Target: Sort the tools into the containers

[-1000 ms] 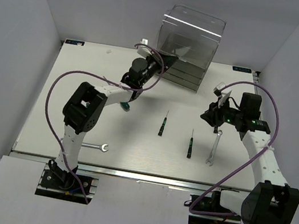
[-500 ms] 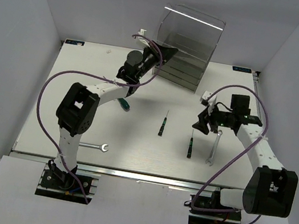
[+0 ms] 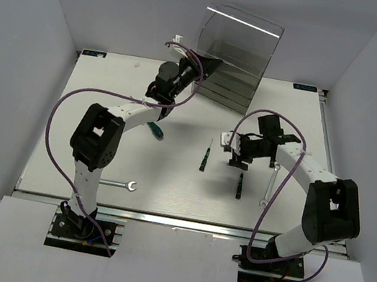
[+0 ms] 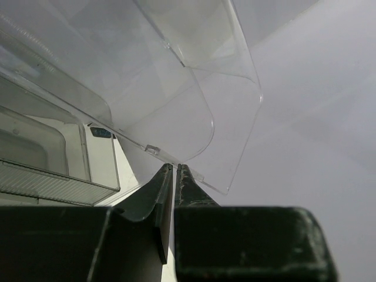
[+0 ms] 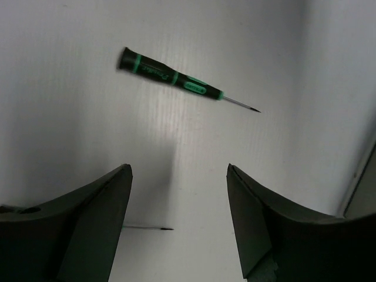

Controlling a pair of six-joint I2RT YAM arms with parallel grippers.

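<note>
The clear plastic cabinet (image 3: 239, 51) of stacked drawers stands at the table's back. My left gripper (image 3: 214, 63) is at its front left corner, shut on the thin edge of a clear drawer panel (image 4: 176, 100); the jaws (image 4: 175, 166) pinch it at their tips. My right gripper (image 3: 237, 160) hovers open over the table's middle. One green-and-black screwdriver (image 3: 205, 157) (image 5: 170, 77) lies just left of it. A second screwdriver (image 3: 239, 186) lies below it, with only its shaft tip (image 5: 154, 228) showing between the fingers (image 5: 106, 205). A silver wrench (image 3: 269, 185) lies to the right.
Another silver wrench (image 3: 122, 185) lies near the front left edge. A green-handled screwdriver (image 3: 155, 131) lies under my left forearm. Lower closed drawers (image 4: 35, 158) show at the left of the left wrist view. White walls close in both sides.
My right gripper has swung left from above the right wrench to over the screwdrivers, and its jaws have spread open. The left gripper rose slightly with the clear panel, then held.
</note>
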